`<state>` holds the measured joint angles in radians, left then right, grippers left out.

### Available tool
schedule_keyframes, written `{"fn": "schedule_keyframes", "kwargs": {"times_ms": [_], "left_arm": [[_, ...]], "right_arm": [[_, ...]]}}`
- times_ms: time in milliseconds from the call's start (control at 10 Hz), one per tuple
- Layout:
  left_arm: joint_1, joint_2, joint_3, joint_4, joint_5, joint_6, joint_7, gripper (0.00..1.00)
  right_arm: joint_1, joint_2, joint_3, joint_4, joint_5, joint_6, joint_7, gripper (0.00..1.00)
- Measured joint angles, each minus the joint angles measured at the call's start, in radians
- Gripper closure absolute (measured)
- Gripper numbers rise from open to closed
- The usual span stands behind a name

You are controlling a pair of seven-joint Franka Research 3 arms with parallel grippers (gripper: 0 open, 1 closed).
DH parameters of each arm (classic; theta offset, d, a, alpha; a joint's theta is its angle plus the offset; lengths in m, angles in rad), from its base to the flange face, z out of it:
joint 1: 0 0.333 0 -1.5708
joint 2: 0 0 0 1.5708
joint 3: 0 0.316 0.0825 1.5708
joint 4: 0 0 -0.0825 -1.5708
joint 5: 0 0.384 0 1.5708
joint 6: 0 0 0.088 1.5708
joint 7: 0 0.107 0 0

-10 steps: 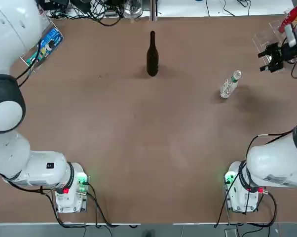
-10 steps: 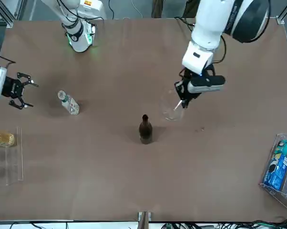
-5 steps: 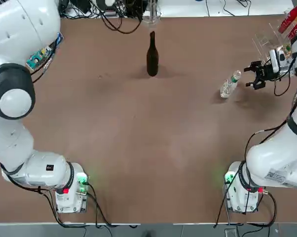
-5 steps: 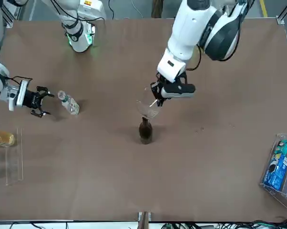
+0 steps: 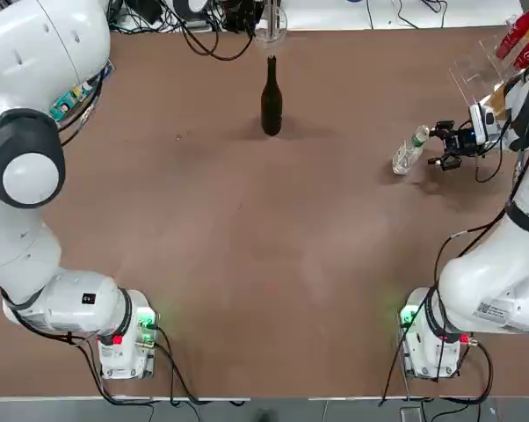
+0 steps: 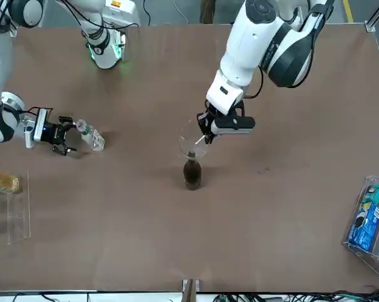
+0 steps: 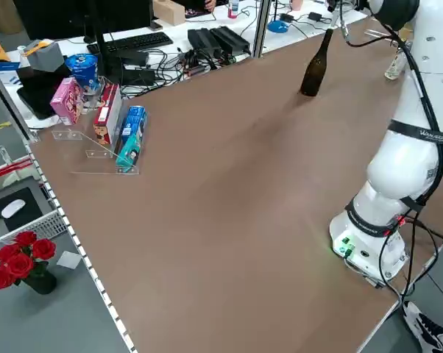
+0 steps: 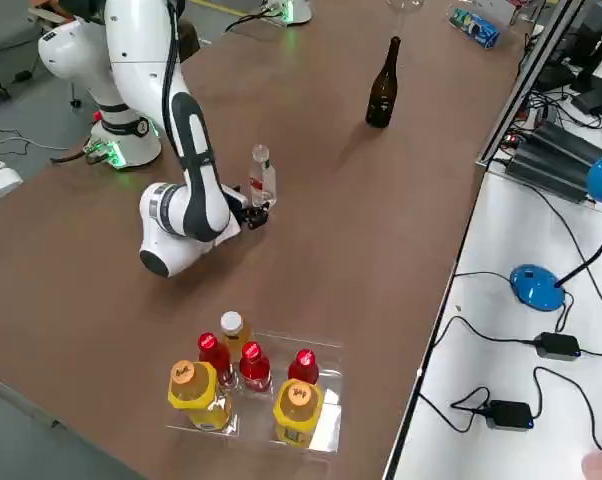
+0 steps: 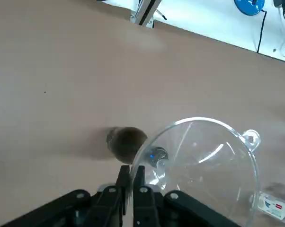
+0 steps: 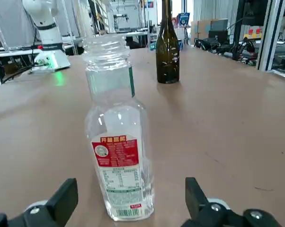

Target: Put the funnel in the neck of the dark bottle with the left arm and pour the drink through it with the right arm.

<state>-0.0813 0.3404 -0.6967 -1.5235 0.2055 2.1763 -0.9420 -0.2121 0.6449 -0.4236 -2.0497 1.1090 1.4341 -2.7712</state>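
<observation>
Two grippers at work over the bench; left gripper (image 6: 204, 134) is clamped on the rim of the funnel (image 6: 191, 146), which hangs just above the mouth of the dark bottle (image 6: 191, 173) and does not look seated yet; in the left wrist view the stem sits close beside the bottle mouth, not clearly centred on it; the dark bottle stands upright near the middle of the bench's far edge, as the robot faces it; right gripper (image 5: 442, 147) is spread wide, lying level just beside the drink (image 5: 409, 151) near the bench's right edge; in the right wrist view the drink stands between the two fingers (image 10: 62, 201) with a gap on either side, so nothing is grasped yet

Handling, judged: funnel is thin clear plastic, light and fairly stiff; a rim pinch leaves stem and cone free, and a firmer squeeze could flex the cone or let it pivot; dark bottle is glass, heavy, tall and narrow-based, so a sideways nudge at the neck could tip it; stem should come down straight; drink is a thin-walled plastic bottle, partly filled, no cap visible on its threaded neck; body will dent under hard pressure and liquid may surge; best hold looks to be the labelled body, mid-height, jaws square to it
</observation>
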Motion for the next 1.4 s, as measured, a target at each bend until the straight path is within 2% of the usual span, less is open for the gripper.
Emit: {"fn": "schedule_keyframes", "kwargs": {"times_ms": [500,800,1200,1400], "left_arm": [[0.0,0.04,0.0,0.0,0.019,0.026,0.004,0.93],[-0.001,0.051,-0.002,0.001,0.034,0.027,0.004,0.91],[0.0,0.051,-0.002,0.013,0.035,0.027,-0.002,0.33],[0.01,0.034,-0.002,0.032,0.035,-0.037,0.022,0.02]], "right_arm": [[0.0,0.044,0.008,0.002,0.03,-0.035,-0.021,0.0],[0.001,0.059,0.039,0.003,0.045,-0.037,-0.024,0.0],[0.002,0.073,0.064,0.003,0.048,-0.038,-0.031,0.0],[0.002,0.08,0.078,0.003,0.056,-0.038,-0.034,0.0]]}}
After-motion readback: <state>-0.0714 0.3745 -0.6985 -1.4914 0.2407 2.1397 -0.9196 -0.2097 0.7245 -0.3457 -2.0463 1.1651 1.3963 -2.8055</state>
